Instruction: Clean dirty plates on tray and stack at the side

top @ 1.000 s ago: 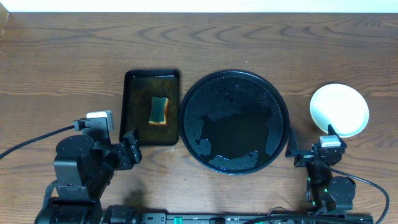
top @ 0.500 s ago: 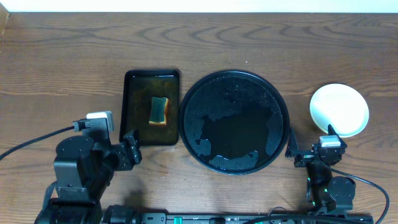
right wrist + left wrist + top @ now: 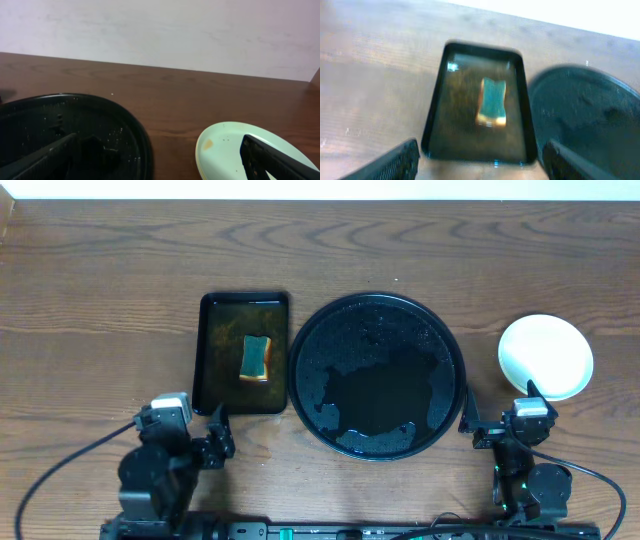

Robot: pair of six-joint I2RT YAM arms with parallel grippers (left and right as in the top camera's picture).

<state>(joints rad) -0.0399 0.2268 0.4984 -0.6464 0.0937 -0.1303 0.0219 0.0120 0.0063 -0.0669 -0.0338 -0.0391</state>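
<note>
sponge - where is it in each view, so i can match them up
Overhead: sponge left of centre, in the rectangular tray.
Left wrist: mid-frame, in that same tray.
Right wrist: not in it.
Shared landmark: the round black tray, seen in all three.

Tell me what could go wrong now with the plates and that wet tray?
The right jaws stand open close beside the plates, so a careless swing might knock them. The top plate shows a small brown spot; it may not be fully clean. The tray holds water that could slosh onto the table if bumped.
</note>
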